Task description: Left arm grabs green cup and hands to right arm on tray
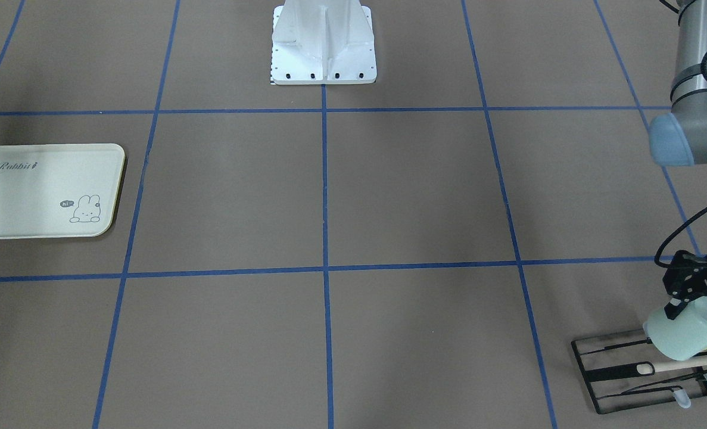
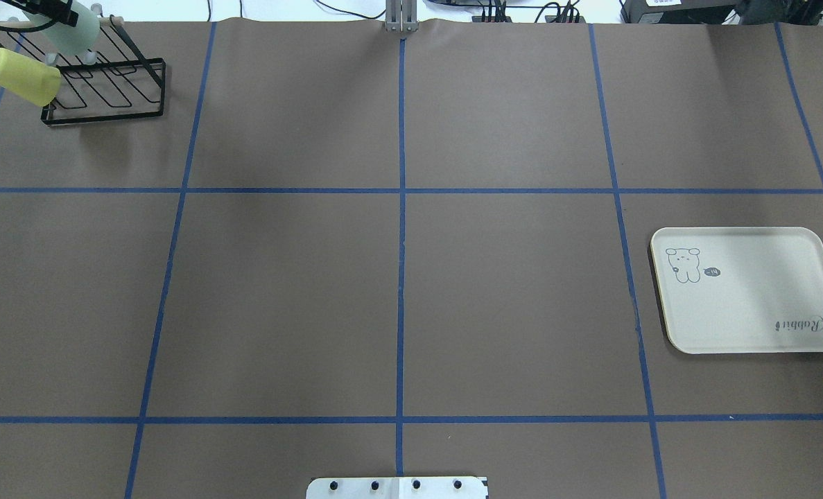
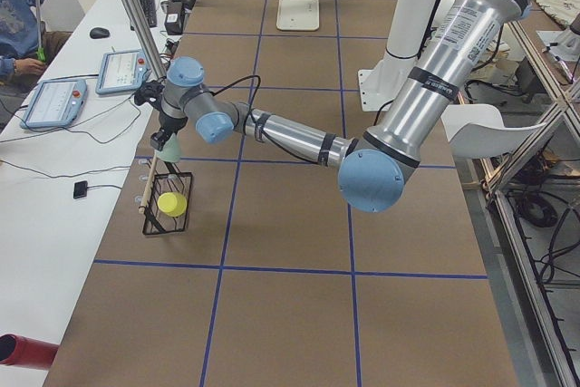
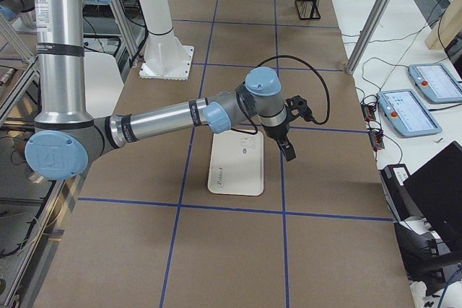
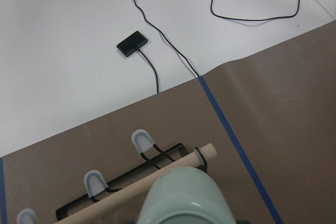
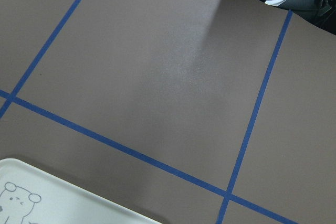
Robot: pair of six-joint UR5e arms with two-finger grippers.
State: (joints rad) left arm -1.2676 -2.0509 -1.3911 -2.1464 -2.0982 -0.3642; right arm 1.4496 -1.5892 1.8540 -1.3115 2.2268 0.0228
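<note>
Left gripper (image 1: 687,307) is pinching the green cup (image 1: 690,333), tilted clear of the rack (image 1: 621,372) below for handover; right gripper (image 4: 286,148): open.

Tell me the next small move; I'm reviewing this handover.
Probably raise the left hand straight up: it seems closed on the green cup, tilted low over the black rack, so sideways travel toward the tray could snag the pegs.

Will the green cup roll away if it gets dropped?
Probably; the green cup is round and tapered, so it would likely roll in a curve. It looks like plastic, so probably light and hard to break.
</note>
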